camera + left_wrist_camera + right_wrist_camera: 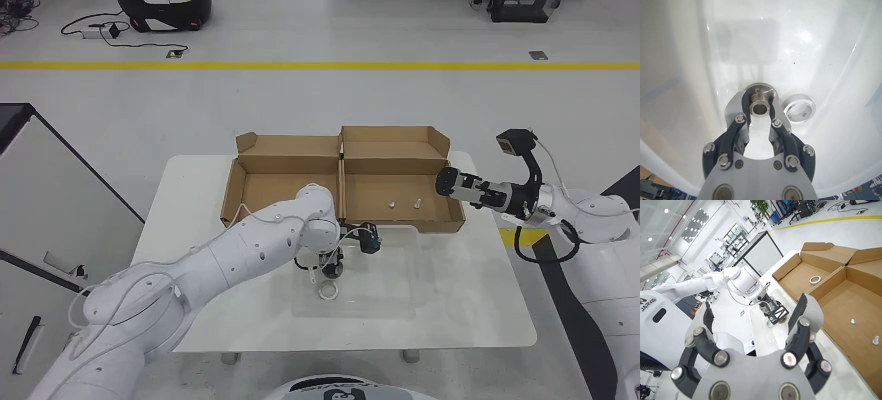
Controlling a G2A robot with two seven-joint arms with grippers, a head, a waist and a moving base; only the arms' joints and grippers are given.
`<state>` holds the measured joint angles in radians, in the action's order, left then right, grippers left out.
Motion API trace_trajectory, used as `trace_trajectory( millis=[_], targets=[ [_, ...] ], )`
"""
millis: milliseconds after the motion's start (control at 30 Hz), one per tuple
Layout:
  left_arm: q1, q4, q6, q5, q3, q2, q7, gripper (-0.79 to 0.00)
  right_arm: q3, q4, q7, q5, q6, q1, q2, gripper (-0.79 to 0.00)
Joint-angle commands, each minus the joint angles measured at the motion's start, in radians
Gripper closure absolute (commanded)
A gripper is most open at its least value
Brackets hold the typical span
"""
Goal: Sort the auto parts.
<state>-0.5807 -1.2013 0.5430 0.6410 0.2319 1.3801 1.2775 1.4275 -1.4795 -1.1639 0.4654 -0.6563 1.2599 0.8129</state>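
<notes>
— While the left gripper (759,106) is clamping a flanged metal sleeve (759,98) in the white tray (810,47), what is lying alongside?
— One silver ring (798,111), just beside it. The right gripper (755,301) is hanging with fingers apart near the right box (848,298), which is holding two bolts (852,321). The left box (800,270) is holding a second ring (815,279).

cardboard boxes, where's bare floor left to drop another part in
Ring box: floor bare but for one ring by the shared wall. Other box: bare along the shared wall and back; two small parts sit near the front, right gripper over its outer end. Crowded: tray around the left gripper and its bushing.
</notes>
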Motion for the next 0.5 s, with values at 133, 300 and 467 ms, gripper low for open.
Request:
trace_trajectory(
  millis=[133, 300, 467],
  targets=[
    [0.035, -0.058, -0.034, -0.028, 0.006, -0.016, 0.034, 0.0, 0.0, 0.0, 0.0, 0.0, 0.0, 0.0, 0.0, -0.785],
    [0.081, -0.15, -0.072, -0.076, 0.005, -0.045, 0.072, 0.0, 0.0, 0.0, 0.0, 0.0, 0.0, 0.0, 0.0, -0.785],
    [0.134, -0.251, -0.103, -0.124, 0.019, -0.088, 0.103, 0.0, 0.0, 0.0, 0.0, 0.0, 0.0, 0.0, 0.0, -0.785]
  ],
)
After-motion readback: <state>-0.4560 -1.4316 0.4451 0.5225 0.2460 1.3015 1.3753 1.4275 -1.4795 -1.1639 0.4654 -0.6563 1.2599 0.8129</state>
